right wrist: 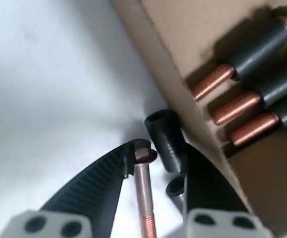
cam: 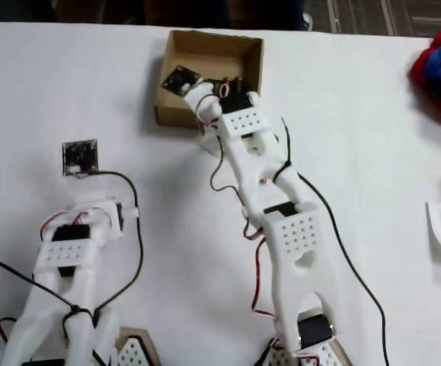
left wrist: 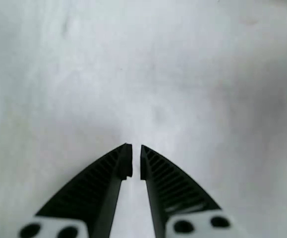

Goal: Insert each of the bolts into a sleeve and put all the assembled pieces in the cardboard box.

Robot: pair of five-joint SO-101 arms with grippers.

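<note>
Copper bolts sleeved in black, three assembled pieces [right wrist: 255, 47], lie in the brown cardboard box [right wrist: 155, 69]; outstanding: one loose copper bolt [right wrist: 143, 193] and two black cylindrical sleeves [right wrist: 165, 139] outside its wall, between the right gripper's [right wrist: 158, 153] parted jaws; left gripper [left wrist: 136, 153] closed, empty

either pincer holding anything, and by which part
Left pincer holds nothing. A copper bolt and two black sleeves sit at the right pincer; whether it grips any of them cannot be told.

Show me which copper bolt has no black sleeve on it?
The bolt between the right hand's fingers, outside the cardboard box, is bare. The three bolts in the box each wear a sleeve.
</note>
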